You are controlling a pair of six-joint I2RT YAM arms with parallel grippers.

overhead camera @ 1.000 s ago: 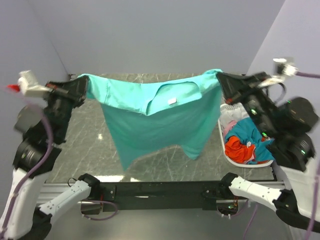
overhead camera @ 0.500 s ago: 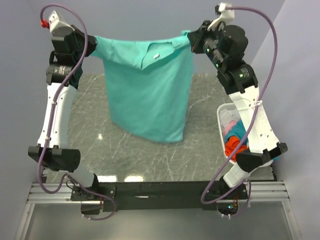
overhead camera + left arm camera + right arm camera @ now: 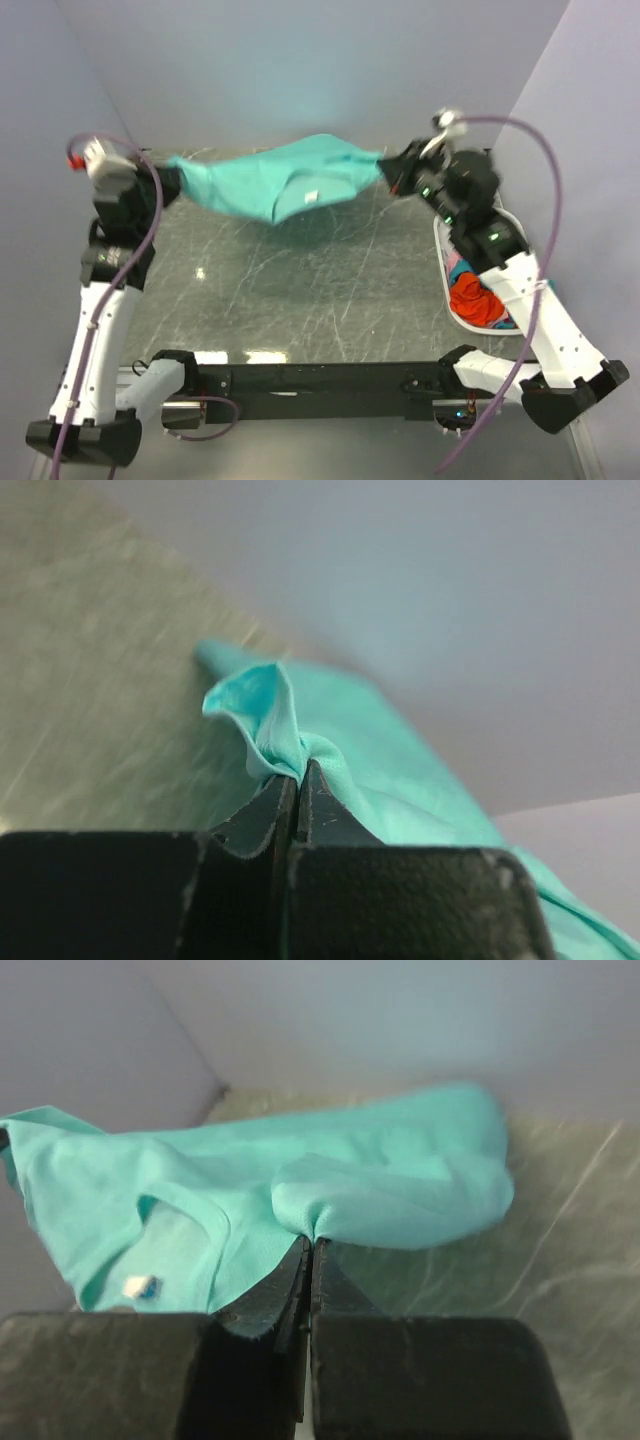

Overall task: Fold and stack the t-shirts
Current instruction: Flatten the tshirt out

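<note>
A teal-green t-shirt [image 3: 275,178] stretches between my two grippers over the far part of the marble table [image 3: 320,290], its collar and white tag facing up. My left gripper [image 3: 172,178] is shut on the shirt's left end, and the cloth [image 3: 300,730] bunches at the closed tips [image 3: 298,770]. My right gripper [image 3: 390,172] is shut on the right end, the fabric [image 3: 350,1190] pinched at the tips [image 3: 310,1245]. Orange-red [image 3: 472,298] and blue-teal cloth lies in the basket.
A white lattice laundry basket [image 3: 446,290] stands at the table's right edge, partly hidden under my right arm. Grey walls close in behind and on both sides. The black rail with the arm bases runs along the near edge.
Both arms swung the shirt up high and have now brought it down and forward. The hanging body has swept away toward the back wall.
</note>
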